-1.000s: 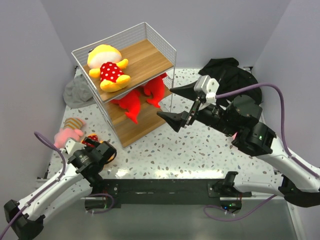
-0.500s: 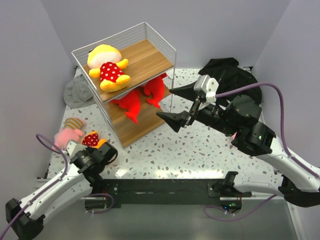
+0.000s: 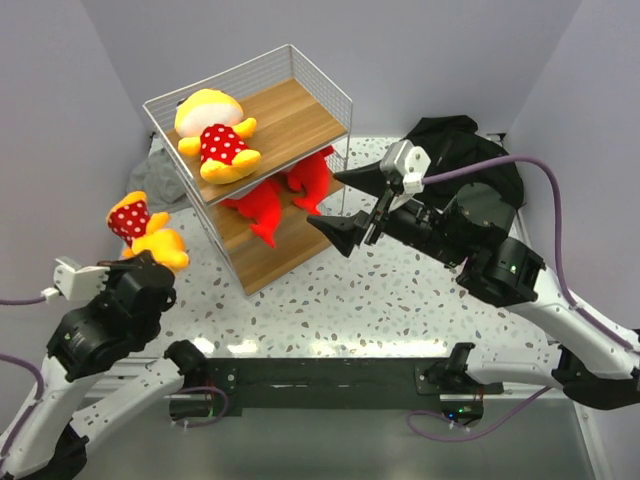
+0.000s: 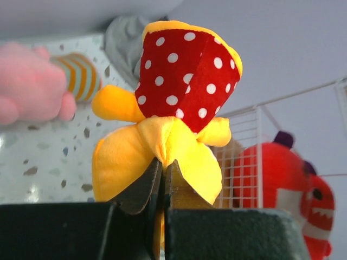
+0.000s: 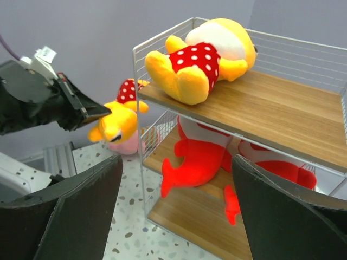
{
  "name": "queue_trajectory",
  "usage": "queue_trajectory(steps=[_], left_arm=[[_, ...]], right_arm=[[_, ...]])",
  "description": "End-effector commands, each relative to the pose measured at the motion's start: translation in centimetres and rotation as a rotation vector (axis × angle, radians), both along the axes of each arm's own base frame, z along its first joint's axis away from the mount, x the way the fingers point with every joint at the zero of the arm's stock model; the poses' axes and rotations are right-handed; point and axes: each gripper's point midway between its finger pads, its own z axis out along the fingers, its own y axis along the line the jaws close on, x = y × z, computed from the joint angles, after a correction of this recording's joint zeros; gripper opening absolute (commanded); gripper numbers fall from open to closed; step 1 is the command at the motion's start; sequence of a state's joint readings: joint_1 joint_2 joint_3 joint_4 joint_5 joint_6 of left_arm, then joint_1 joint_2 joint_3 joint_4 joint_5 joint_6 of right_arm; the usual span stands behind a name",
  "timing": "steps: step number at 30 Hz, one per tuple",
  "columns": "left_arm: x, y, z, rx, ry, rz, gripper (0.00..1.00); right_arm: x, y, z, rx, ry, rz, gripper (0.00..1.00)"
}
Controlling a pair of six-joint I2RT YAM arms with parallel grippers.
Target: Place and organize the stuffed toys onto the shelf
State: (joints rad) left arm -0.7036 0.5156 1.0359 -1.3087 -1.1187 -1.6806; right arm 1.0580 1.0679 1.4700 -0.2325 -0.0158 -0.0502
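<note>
In the top view, the left gripper [image 4: 162,181] was pressed together on a yellow flap at the bottom of one yellow doll [image 3: 142,232]. It held the doll in the air, clear of the speckled surface [image 3: 380,300], off the 8 o'clock side of the shelf [image 3: 300,115]. The doll's long axis ran from its red dotted end at 10 o'clock to its yellow end at 4 o'clock. In the left wrist view it stood upright, dotted end on top.

The second yellow doll [image 3: 215,135] lay on the top board, head toward 10 o'clock and feet toward 4 o'clock. Both red sharks [image 3: 265,208] lay on the board below. A pink toy [image 4: 30,89] lay on the surface behind the held doll.

The right gripper [image 3: 343,206] hung at the shelf's 4 o'clock corner with its fingers spread wide and nothing between them.
</note>
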Motion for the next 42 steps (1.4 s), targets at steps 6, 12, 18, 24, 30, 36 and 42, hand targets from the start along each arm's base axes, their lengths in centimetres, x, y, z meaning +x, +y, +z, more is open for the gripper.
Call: queue_trajectory(steps=[6,12,18,24,30,36,42], left_arm=[[-2.6,5.7,16.0,0.239,-0.280,0.119,0.00],[-3.8,1.8,25.8,0.481,-0.672,-0.196,0.00],[-3.2,-6.0,29.8,0.698,-0.782,-0.562,0.00],[-4.9,-11.6,30.9,0.833,-0.946,-0.821,0.00],[-7.7,-15.9,30.2,1.019,-1.108,-1.039,0.00],[-9.3,-17.6,29.1,1.074,-1.173,-1.161,0.00],[-9.3,-18.7,27.5,1.119,-1.164,-1.237,0.00]], right_arm=[[1.0,-0.4,4.2,0.055,0.063,-0.063,0.84],[0.1,-0.1,6.6,0.099,0.044,-0.007,0.84],[-0.4,0.8,7.5,0.083,0.013,0.042,0.84],[-2.8,1.2,9.8,0.093,-0.028,0.173,0.84],[-5.5,0.4,11.8,0.165,0.077,0.280,0.84],[-5.6,-1.7,13.2,0.283,0.198,0.232,0.86],[-6.9,-2.9,14.6,0.348,0.254,0.270,0.87]])
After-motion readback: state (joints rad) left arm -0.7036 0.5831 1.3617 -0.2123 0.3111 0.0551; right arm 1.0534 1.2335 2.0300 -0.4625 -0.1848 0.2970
